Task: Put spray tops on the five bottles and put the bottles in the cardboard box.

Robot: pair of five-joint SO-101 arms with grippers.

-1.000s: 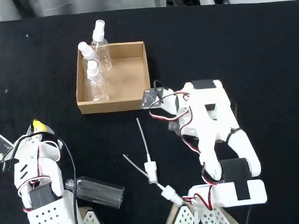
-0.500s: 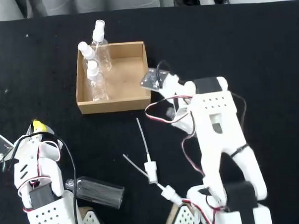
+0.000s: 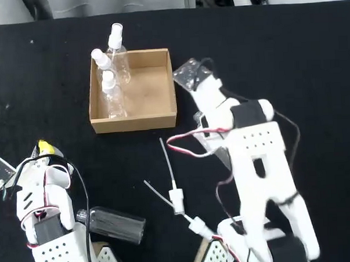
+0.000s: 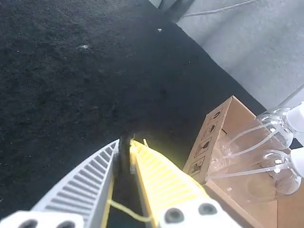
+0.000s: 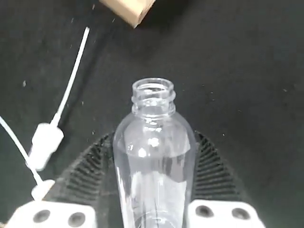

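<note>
Right fingers (image 5: 90,166) were clenched around an uncapped bottle (image 5: 154,156), its neck left free, presumably for a spray top (image 3: 177,199) at the desk's (image 3: 311,55) 6 o'clock; left fingers (image 4: 161,185) were closed empty.

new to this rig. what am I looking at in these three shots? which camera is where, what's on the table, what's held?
Two small robot arms sit side by side at a black table. The high view comes from a fixed camera looking down. The other two pictures come from a camera on each arm's wrist, looking along its gripper.

On the table there is a cardboard box with three capped bottles in it. Two spray tops with long tubes lie loose, and an uncapped bottle lies beside the left arm.

The right gripper is shut on an open-necked bottle. The left gripper is shut and empty.
</note>
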